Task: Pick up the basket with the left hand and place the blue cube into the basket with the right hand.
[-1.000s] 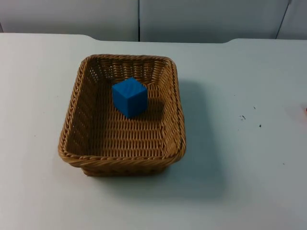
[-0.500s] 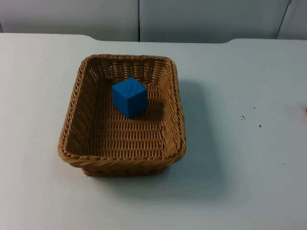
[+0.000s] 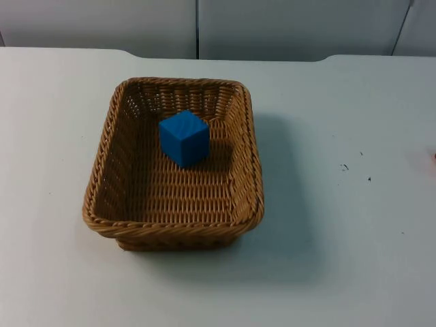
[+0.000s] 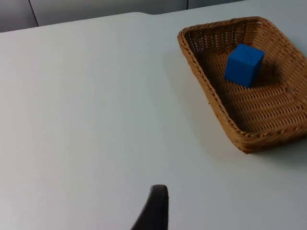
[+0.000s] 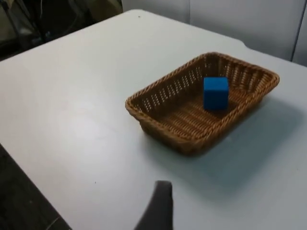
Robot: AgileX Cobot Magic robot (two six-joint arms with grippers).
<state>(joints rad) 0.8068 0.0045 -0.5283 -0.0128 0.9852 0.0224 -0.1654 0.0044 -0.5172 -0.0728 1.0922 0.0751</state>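
Tabletop [image 3: 354,272] white and bare along the near edge in the top view, with wide open surface to both sides of the basket [image 3: 102,197]. Basket stands flat on the table left of centre, woven, rectangular, its rim unheld on all sides. Blue cube [image 3: 184,138] sits inside it, on the floor toward the far wall, a little apart from the wall. Beyond the basket, table runs to the grey partition wall [image 3: 272,27]. Left gripper [image 4: 154,211] hovers well apart from the basket, over bare table; one dark fingertip visible, jaw state cannot be told. Right gripper [image 5: 158,208] likewise well back from the basket; jaw state cannot be told.
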